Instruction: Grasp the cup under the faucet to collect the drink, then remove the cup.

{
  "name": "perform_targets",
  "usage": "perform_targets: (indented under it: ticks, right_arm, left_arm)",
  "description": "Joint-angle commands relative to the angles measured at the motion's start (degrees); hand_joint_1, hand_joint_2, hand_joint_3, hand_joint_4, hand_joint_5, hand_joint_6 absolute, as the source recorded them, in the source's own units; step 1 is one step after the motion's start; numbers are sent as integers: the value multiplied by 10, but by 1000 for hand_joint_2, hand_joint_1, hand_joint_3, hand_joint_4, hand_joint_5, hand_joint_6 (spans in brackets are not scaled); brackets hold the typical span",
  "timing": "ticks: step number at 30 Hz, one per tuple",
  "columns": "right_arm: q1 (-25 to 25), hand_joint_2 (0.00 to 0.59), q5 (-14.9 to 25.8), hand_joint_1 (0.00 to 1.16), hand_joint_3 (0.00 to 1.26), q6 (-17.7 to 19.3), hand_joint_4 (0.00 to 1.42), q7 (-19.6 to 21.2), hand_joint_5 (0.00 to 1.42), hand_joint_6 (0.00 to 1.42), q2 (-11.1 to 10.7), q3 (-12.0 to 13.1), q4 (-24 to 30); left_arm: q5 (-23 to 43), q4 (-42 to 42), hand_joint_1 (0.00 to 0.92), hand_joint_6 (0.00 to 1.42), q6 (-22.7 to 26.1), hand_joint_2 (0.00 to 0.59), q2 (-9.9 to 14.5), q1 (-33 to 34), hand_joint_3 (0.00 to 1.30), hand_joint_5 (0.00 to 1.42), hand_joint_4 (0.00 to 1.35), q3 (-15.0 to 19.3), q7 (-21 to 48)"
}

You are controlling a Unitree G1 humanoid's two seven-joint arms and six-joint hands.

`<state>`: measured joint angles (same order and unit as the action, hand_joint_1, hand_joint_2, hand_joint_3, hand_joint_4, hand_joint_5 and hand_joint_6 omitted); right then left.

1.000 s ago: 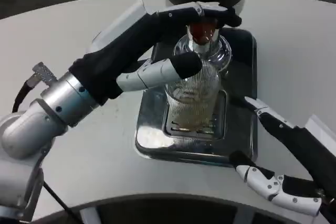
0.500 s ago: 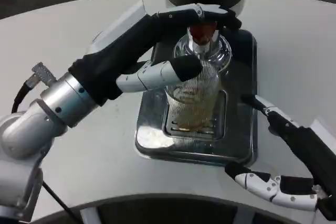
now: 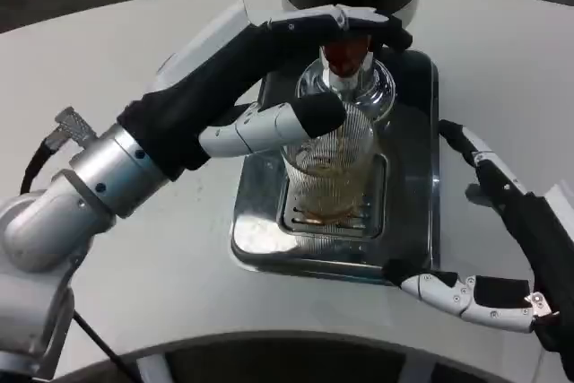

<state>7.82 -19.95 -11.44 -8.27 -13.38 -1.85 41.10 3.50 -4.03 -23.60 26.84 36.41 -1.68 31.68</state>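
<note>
The cup (image 3: pixel 329 172) is clear ribbed glass, a straight-sided tumbler standing on the slotted metal grate (image 3: pixel 305 218) of a shiny steel drip tray (image 3: pixel 269 244). It sits right under the faucet (image 3: pixel 343 67), whose red-tipped spout hangs above its rim. A shallow layer of pale amber drink lies in the bottom. The left hand (image 3: pixel 269 78) reaches in from the left: its upper fingers lie across the faucet top while a white-and-black finger hovers above the cup. The right hand (image 3: pixel 502 248) hovers spread and empty just beside the tray's right edge, over the smooth white table (image 3: pixel 108 60).
</note>
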Motion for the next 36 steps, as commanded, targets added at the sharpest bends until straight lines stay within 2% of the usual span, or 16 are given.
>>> perform_targets:
  ticks: [1, 9, 21, 36]
  right_arm:
    - [2, 164, 29, 926, 53, 56, 12, 37, 11, 140, 37, -6, -53]
    - [-10, 157, 74, 929, 43, 127, 1, 76, 4, 143, 90, -18, -149]
    - [-59, 154, 82, 932, 41, 169, 1, 126, 3, 149, 141, -27, -238]
    - [-116, 146, 74, 952, 33, 195, 1, 157, 14, 175, 157, -40, -311]
  left_arm:
    - [-22, -11, 0, 156, 10, 41, 10, -21, 373, 258, 217, -14, 11]
    - [-23, -11, 0, 156, 12, 41, 9, -21, 373, 258, 217, -16, 7]
    - [-25, -19, 0, 162, 10, 43, 8, -18, 377, 268, 218, -19, 1]
    - [-26, -47, 0, 170, -4, 43, 5, -8, 374, 269, 218, -22, -7]
